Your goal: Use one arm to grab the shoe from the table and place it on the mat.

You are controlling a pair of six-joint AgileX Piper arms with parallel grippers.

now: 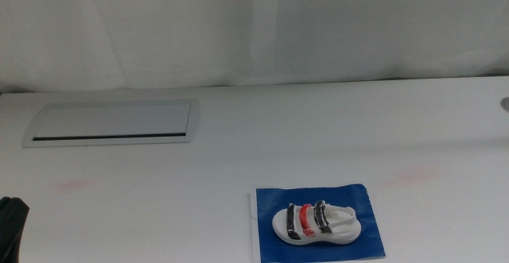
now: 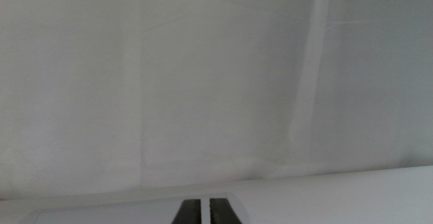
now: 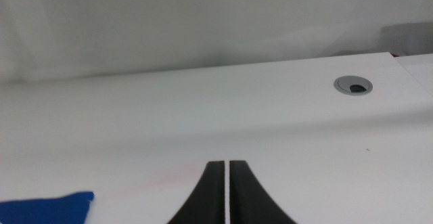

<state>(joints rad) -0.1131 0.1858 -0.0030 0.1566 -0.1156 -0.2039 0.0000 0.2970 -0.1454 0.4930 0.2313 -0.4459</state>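
Middle view showed the small white three-strap sandal [image 1: 316, 222] lying on the flat deep-blue rectangular mat [image 1: 270, 239]. Left gripper [image 2: 204, 212] and right gripper [image 3: 226, 193] were both clenched, grasping nothing.

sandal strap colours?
Sandal: two dark navy straps either side of one red, white heel strap. Middle view shows it best.

Only small parts of the robot body are shown. In the left wrist view, the left gripper [image 2: 205, 212] is seen at the bottom centre as two dark, flat jaws separated by a thin pale line. In the right wrist view, the right gripper [image 3: 226, 195] is seen as two black jaws that widen in a curve toward the bottom edge. A black rounded part [image 1: 11, 230] is seen at the lower left of the middle view.
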